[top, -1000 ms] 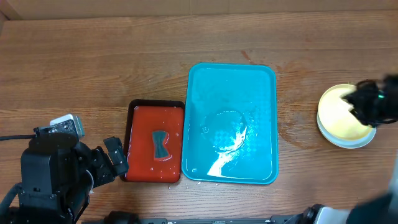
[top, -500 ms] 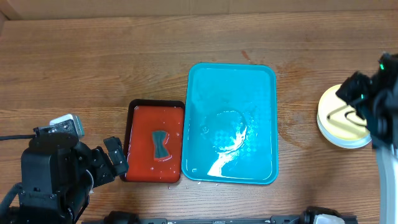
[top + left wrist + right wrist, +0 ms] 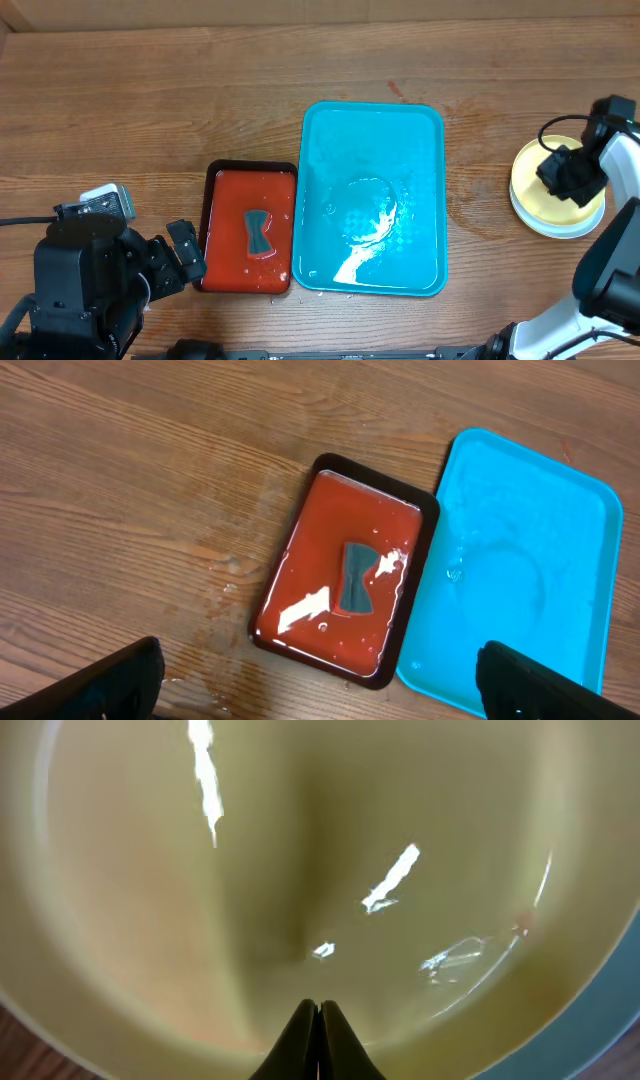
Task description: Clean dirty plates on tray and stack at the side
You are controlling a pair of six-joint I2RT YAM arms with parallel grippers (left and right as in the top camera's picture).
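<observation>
Plates (image 3: 535, 185): stacked on the bare wood table (image 3: 150, 100) near its right edge, well apart from the tray. A pale yellow-green plate lies on top with a paler rim showing beneath. The number in the stack cannot be made out.
Top plate, close up (image 3: 300, 870): fills the right wrist view, glossy, streaked with glare, with a small reddish mark near its right rim. A sliver of bluish rim is cut off at the lower right corner.
Hidden: from overhead, the right arm's wrist covers the stack's right part.
Right gripper (image 3: 318, 1038): over the top plate, fingers pressed together to a thin seam with nothing between them. Whether the tips touch the plate cannot be told.
Tray (image 3: 420, 130): turquoise, mid-table, its floor wet and glaring.
Red tray (image 3: 228, 195): black-rimmed, just beside the tray's left rim. A dark bow-tie-shaped piece (image 3: 258, 232) lies in it; what it is stays unclear.
Left gripper (image 3: 187, 250): near the red tray's left edge, fingers (image 3: 110, 680) spread wide and empty, cut off at the wrist view's lower corners.
</observation>
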